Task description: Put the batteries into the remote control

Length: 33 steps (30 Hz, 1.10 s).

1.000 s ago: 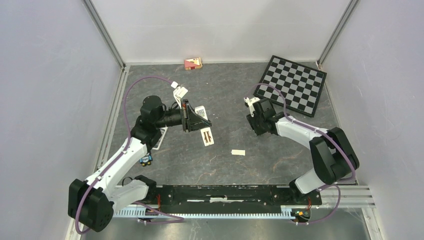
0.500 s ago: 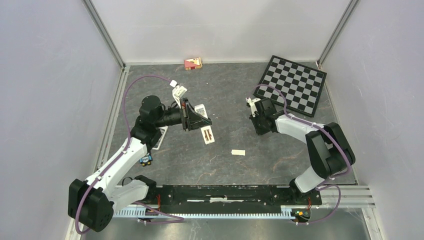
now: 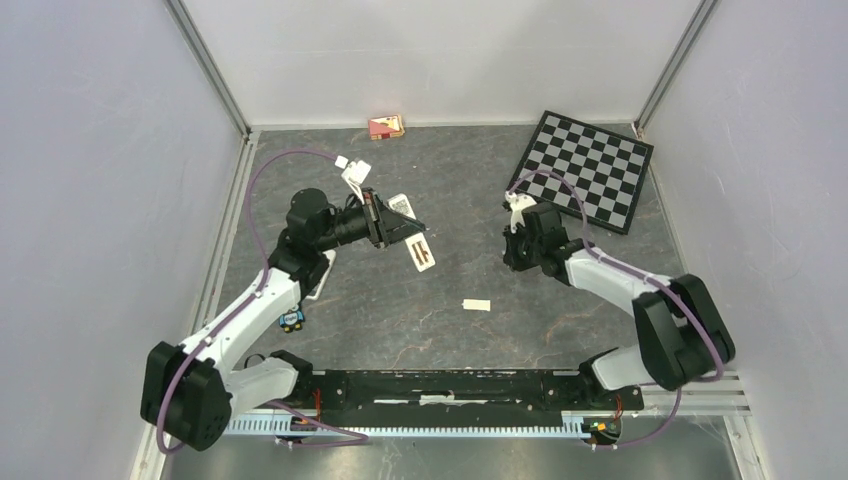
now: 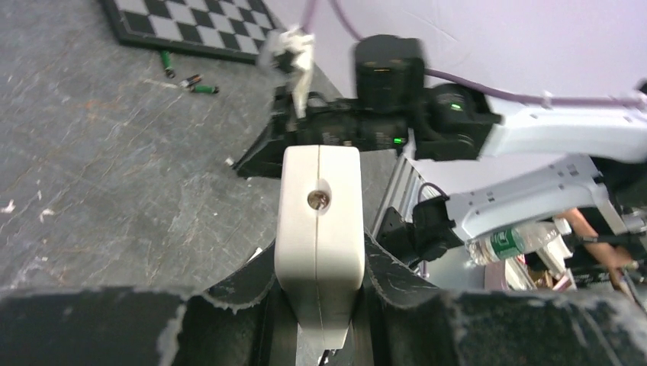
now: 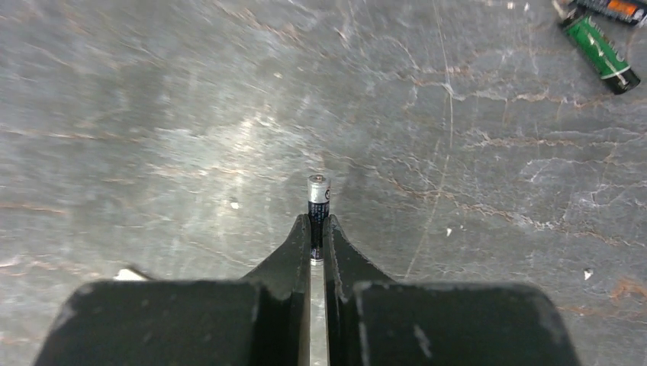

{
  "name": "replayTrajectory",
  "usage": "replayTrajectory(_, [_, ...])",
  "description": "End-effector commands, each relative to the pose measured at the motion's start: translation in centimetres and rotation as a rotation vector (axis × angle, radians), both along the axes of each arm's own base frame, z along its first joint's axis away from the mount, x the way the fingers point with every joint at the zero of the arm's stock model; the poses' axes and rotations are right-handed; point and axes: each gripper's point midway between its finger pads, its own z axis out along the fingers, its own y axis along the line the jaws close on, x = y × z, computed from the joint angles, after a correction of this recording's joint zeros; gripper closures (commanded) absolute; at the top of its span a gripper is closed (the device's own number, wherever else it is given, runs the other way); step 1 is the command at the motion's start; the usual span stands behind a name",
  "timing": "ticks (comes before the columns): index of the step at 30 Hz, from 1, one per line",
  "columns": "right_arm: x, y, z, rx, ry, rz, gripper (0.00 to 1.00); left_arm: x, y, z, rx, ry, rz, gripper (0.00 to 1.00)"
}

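The right gripper (image 5: 317, 226) is pinching a slim dark battery (image 5: 317, 197) between its fingers (image 5: 296, 245), and the silver-capped end is poking out just past the tips. Three more batteries (image 5: 600, 44) are lying on the grey table (image 5: 152, 114), well ahead and to the right. The left gripper (image 4: 319, 268) is clamping a white remote (image 4: 319, 202) between its fingers (image 4: 379, 268), and the remote is sticking out to both sides.
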Motion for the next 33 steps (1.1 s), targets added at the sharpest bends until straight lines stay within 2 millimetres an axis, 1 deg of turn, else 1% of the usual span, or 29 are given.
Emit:
replayTrajectory(1, [1.4,3.3,5.4,0.221,-0.167,-0.005,1.00,2.5,-0.1,-1.3,-0.047,0.091,0.108,0.98])
replayTrajectory(3, [1.0,4.5,7.3,0.285,-0.199,0.018,1.00,3.4,-0.1,-2.1,-0.047,0.125,0.138,0.98])
replayTrajectory(5, [0.5,6.2,10.0,0.352,-0.259,0.062,1.00,3.9,-0.4,-2.5,-0.049,0.144,0.142,0.98])
replayTrajectory(8, [-1.2,9.8,15.4,0.478,-0.368,0.178,1.00,4.2,-0.8,-2.9,-0.061,0.167,0.129,0.98])
replayTrajectory(10, [-2.7,11.7,18.8,0.568,-0.432,0.247,1.00,4.1,-1.0,-2.8,-0.074,0.173,0.110,0.98])
replayTrajectory(11, [-3.4,12.3,20.3,0.613,-0.460,0.268,1.00,4.0,-1.1,-2.8,-0.083,0.179,0.101,0.98])
replayTrajectory(13, [-4.5,13.3,22.7,0.675,-0.505,0.308,1.00,3.5,-1.3,-2.3,-0.115,0.180,0.075,0.98])
replayTrajectory(15, [-5.2,13.9,24.1,0.701,-0.529,0.333,1.00,3.1,-1.4,-1.8,-0.151,0.185,0.055,0.98])
replayTrajectory(19, [-6.3,15.2,25.5,0.727,-0.548,0.385,1.00,2.5,-1.7,-0.7,-0.205,0.193,0.021,0.98])
replayTrajectory(21, [-6.7,15.9,26.0,0.739,-0.549,0.410,1.00,2.5,-1.7,-0.5,-0.215,0.198,0.019,0.98])
replayTrajectory(25, [-7.4,17.1,26.4,0.743,-0.558,0.446,1.00,2.5,-1.8,-0.2,-0.235,0.216,0.009,0.98])
replayTrajectory(28, [-7.5,17.7,26.2,0.699,-0.578,0.482,1.00,2.2,-2.0,0.3,-0.255,0.225,-0.021,0.98])
replayTrajectory(33, [-6.9,17.9,25.2,0.647,-0.569,0.487,1.00,2.0,-2.3,0.5,-0.265,0.241,-0.054,0.98])
